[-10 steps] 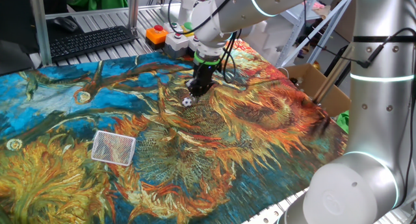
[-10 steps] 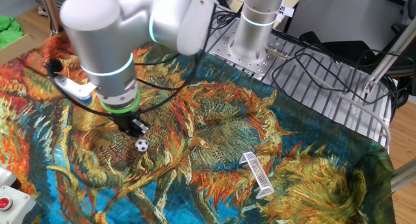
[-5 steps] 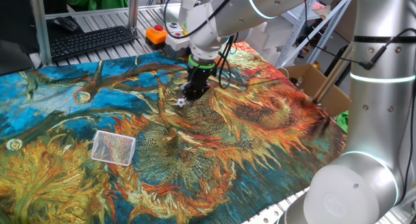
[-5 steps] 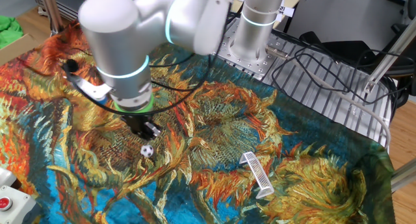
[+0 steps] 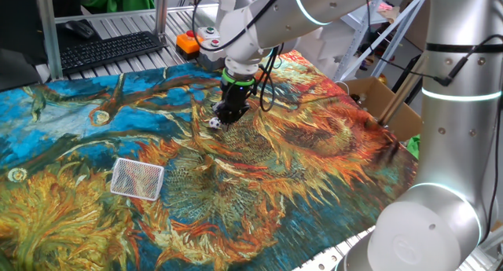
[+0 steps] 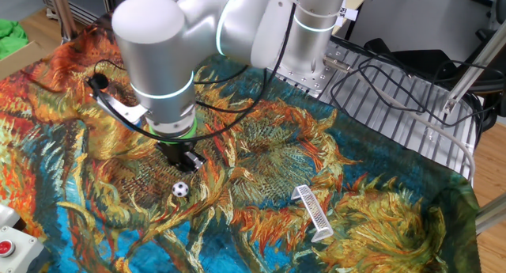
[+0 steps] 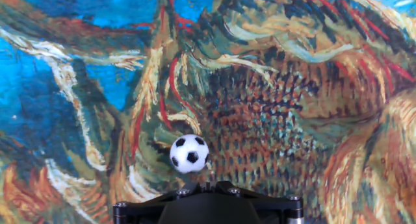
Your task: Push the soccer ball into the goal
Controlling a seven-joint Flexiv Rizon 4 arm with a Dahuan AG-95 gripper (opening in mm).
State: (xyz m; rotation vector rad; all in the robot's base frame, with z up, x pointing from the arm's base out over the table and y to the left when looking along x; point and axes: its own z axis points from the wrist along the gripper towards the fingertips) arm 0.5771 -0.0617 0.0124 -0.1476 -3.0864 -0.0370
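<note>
Ball sitting loose just beside closed fingers, goal well apart.
Fingers (image 6: 183, 161) pointing down w/ jaws shut, gripping nothing; soccer ball (image 6: 180, 189) resting on sunflower cloth (image 6: 261, 138); goal (image 6: 313, 210) lying away from ball.

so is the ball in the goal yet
Out. The soccer ball sits on the cloth beside the hand, well apart from the goal.

- Tablecloth (image 5: 314, 169): printed with a sunflower painting in orange, yellow and blue; covers the table.
- Keyboard (image 5: 110, 49): black, beyond the cloth's far edge.
- Button box (image 5: 189, 42): orange, near the keyboard.
- Cardboard box (image 5: 385, 106): beside the table.
- Cables (image 6: 395, 75): black, on the slatted metal surface.
</note>
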